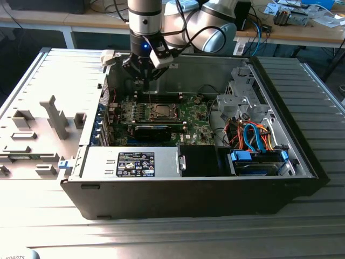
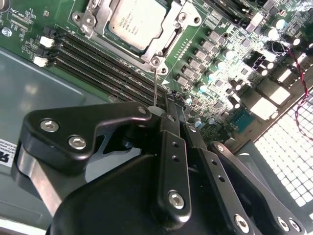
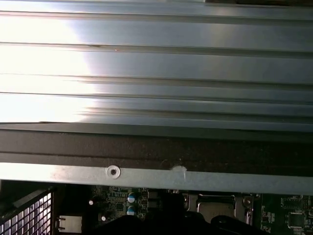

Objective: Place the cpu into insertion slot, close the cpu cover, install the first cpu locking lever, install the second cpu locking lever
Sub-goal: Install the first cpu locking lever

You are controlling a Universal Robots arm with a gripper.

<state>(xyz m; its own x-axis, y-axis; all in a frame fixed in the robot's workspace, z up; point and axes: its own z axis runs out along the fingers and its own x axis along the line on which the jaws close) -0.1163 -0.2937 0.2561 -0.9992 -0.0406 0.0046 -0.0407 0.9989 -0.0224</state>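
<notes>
The cpu (image 2: pixel 133 22) sits flat in the insertion slot (image 2: pixel 168 43), its dull silver top framed by the cpu cover (image 2: pixel 183 18), which lies down around it in the second wrist view. A thin wire lever (image 2: pixel 155 85) runs from the socket's corner screw straight toward the gripper (image 2: pixel 171 105), and the black fingers (image 2: pixel 172 147) are pressed together with the lever's end right at their tips; whether they actually pinch it I cannot tell.

The exterior view gives what the wrist cameras don't: the gripper (image 1: pixel 141 81) hangs inside the open computer case (image 1: pixel 188 199), just above the motherboard (image 1: pixel 197 116) and close to the case's rear wall, with the socket (image 1: pixel 160 111) a little ahead of and below it. The first wrist view looks at the ribbed metal table (image 3: pixel 156 58) and the case's rim (image 3: pixel 146 176) instead.

Room is tight: black memory slots (image 2: pixel 98 63) lie just beside the socket, between it and the fingers, and rows of capacitors (image 2: pixel 215 63) crowd the other side. Beyond the case wall, a grey fixture tray (image 1: pixel 38 135) lies right up against it.
</notes>
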